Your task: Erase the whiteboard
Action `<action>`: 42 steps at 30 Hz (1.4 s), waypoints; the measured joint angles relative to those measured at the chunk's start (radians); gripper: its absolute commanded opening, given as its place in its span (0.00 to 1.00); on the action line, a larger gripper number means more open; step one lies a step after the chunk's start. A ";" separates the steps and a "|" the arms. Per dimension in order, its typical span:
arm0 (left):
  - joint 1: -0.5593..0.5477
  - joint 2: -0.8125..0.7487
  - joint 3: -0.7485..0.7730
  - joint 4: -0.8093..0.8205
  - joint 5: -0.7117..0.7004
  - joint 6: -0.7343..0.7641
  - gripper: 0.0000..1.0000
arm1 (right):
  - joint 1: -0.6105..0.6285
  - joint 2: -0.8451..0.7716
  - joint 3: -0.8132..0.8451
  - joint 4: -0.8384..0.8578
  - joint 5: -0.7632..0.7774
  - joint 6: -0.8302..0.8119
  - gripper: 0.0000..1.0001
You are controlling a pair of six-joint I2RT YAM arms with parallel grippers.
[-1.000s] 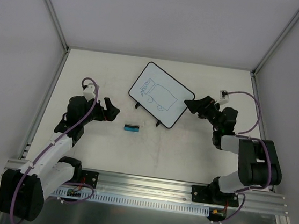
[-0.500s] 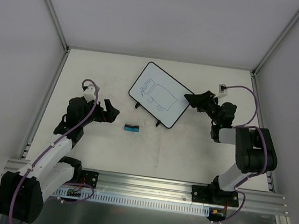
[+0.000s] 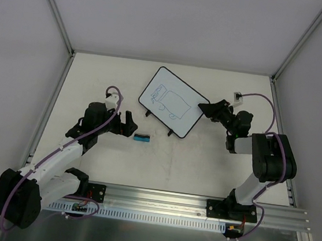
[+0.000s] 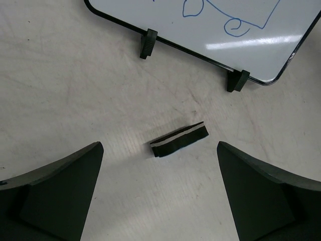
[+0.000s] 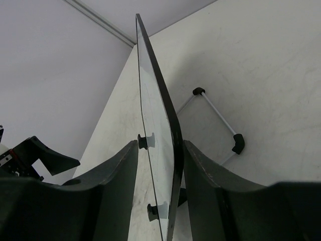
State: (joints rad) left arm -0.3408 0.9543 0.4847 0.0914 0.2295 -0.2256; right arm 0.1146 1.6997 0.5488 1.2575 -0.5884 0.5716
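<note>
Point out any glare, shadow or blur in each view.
Left wrist: a white glare streak crosses the whiteboard near its lower edge, and the eraser is sharp. Right wrist: the fingers of the right pincer are dark and soft-edged. Top: even light, only faint shadows on the table.

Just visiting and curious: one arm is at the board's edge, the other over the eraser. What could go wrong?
The right end effector straddles only the edge of the whiteboard, which might tip or slide. The open left end effector flanks a thin, slanted eraser and may nudge it.
</note>
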 measured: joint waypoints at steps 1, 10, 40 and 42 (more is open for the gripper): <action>0.000 0.005 0.012 -0.010 0.000 0.005 0.99 | 0.000 0.008 0.000 0.001 0.000 0.000 0.42; -0.007 0.061 0.058 -0.105 -0.005 0.018 0.97 | 0.000 0.030 -0.005 0.008 0.000 0.001 0.34; -0.206 0.269 0.176 -0.179 -0.201 0.175 0.84 | 0.000 0.073 -0.005 0.057 -0.016 0.011 0.14; -0.229 0.309 0.193 -0.180 -0.216 0.201 0.79 | 0.000 0.076 -0.004 0.064 -0.022 0.017 0.14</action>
State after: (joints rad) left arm -0.5701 1.2636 0.6781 -0.0887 0.0135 -0.0246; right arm 0.1146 1.7760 0.5446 1.3212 -0.6106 0.5888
